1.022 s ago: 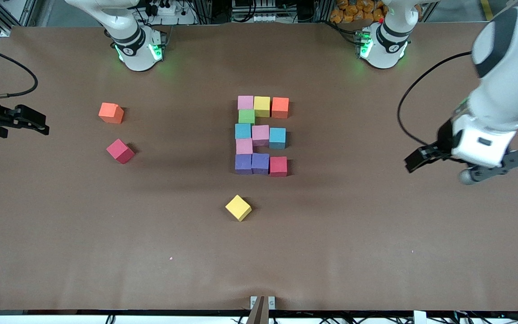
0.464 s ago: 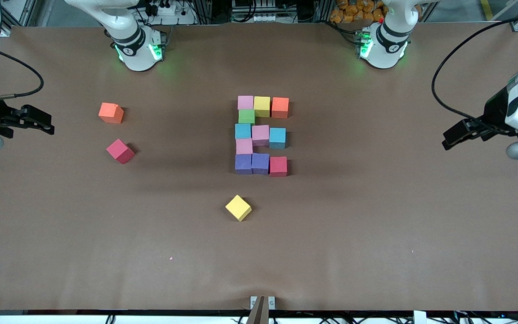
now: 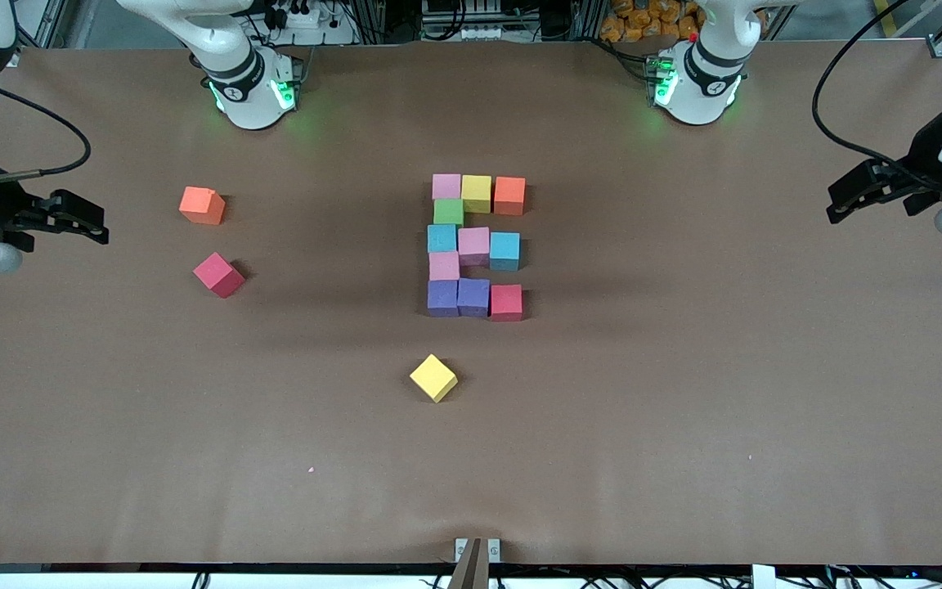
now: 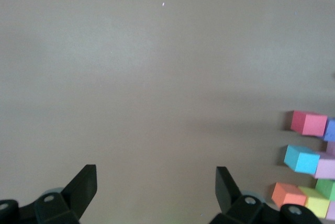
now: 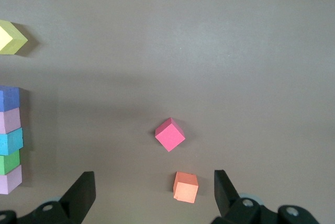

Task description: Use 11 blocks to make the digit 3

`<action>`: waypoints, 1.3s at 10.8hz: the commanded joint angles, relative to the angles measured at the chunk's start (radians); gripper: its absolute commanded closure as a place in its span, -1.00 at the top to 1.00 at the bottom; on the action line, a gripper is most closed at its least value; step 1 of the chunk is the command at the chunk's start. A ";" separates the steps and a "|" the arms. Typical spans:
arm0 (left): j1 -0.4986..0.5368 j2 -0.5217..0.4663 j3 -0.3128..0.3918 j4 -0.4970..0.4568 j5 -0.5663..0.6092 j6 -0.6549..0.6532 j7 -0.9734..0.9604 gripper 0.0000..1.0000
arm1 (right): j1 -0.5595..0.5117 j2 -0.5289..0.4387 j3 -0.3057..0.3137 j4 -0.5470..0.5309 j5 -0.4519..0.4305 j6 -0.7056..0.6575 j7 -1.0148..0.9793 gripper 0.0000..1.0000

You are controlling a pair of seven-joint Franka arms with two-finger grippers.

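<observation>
1. From my remote seat, the digit 3 (image 3: 475,245) reads as finished in the middle of the counter (image 3: 684,425): eleven blocks laid three wide and five tall, mirrored like an "E" from the high camera. All the cubes sit flat, and most touch their neighbours.

2. Three spare cubes lie loose. A yellow block (image 3: 433,378) sits nearer the front camera than the figure. An orange block (image 3: 202,205) and a red block (image 3: 218,274) rest toward the right arm's end of the counter, well apart from the figure.

3. The left claw (image 3: 863,196) hangs over the left arm's edge of the counter, jaws spread wide and empty; its wrist view shows bare counter between the fingers (image 4: 84,185).

4. The right claw (image 3: 78,221) is parked over the counter's edge at the right arm's end, also wide open and holding nothing. Its wrist camera looks across the two loose cubes.

5. Handling, as I judge it: the cubes look like matte foam, so light, slightly soft and grippy rather than slick. I would pinch one across two flat parallel faces, squared to the cube, with gentle force. A turned cube like the yellow one needs the wrist rotated first.

6. I cannot quite tell whether small gaps remain beside the orange block and the red block at the figure's open ends; nudging there risks shifting neighbouring cubes.
</observation>
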 commanded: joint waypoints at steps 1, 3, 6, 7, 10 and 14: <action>-0.027 -0.032 0.039 -0.011 -0.010 -0.014 0.115 1.00 | 0.001 -0.009 0.000 -0.010 0.006 0.014 0.006 1.00; -0.067 -0.039 0.093 -0.011 -0.015 -0.014 0.145 1.00 | -0.013 -0.014 -0.009 -0.010 0.061 0.030 -0.006 1.00; -0.067 -0.008 0.087 -0.008 -0.021 -0.014 0.142 1.00 | -0.013 -0.015 -0.009 -0.011 0.058 0.020 -0.008 1.00; -0.067 -0.003 0.090 0.015 -0.021 -0.014 0.143 1.00 | -0.014 -0.015 -0.009 -0.011 0.057 0.008 -0.005 1.00; -0.075 0.000 0.084 0.026 -0.019 -0.014 0.134 1.00 | -0.025 -0.014 -0.009 -0.010 0.057 0.007 0.000 1.00; -0.076 0.006 0.084 0.026 -0.019 -0.013 0.128 1.00 | -0.023 -0.008 -0.009 -0.007 0.057 0.018 -0.005 1.00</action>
